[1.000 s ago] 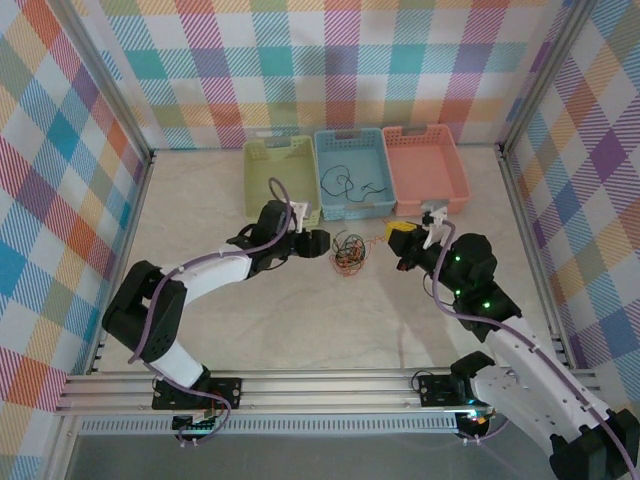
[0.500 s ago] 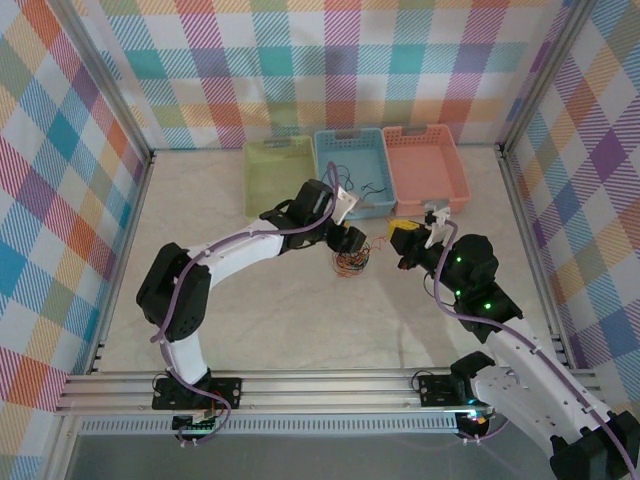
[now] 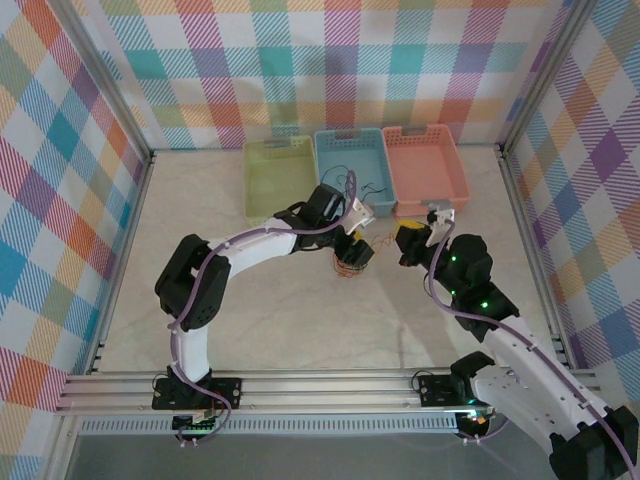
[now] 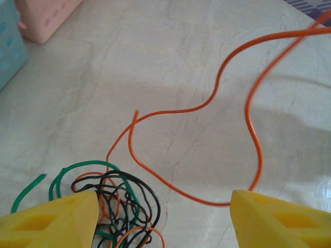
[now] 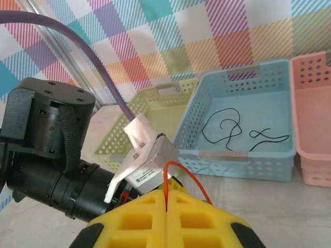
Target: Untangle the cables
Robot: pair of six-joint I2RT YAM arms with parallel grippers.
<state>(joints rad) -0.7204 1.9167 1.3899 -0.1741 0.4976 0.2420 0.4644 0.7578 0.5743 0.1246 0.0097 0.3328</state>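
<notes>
Right gripper (image 5: 166, 206), just in front of blue basket (image 3: 350, 134): jaws clenched on orange strand (image 4: 248, 119), likely anchoring its end. Left gripper (image 4: 164, 197) beside it, jaws released wide over cables (image 3: 351, 260) knot, seemingly lining up next strand. Black wire (image 5: 222, 126) inside basket, probably sorted. No readable writing.

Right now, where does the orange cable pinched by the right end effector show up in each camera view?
Top external: orange cable, a thin strand between the tangle and the right end effector.
Left wrist: orange cable loops across the table, centre to right.
Right wrist: orange cable arches up from the shut right end effector.
Shared landmark: blue basket.
</notes>
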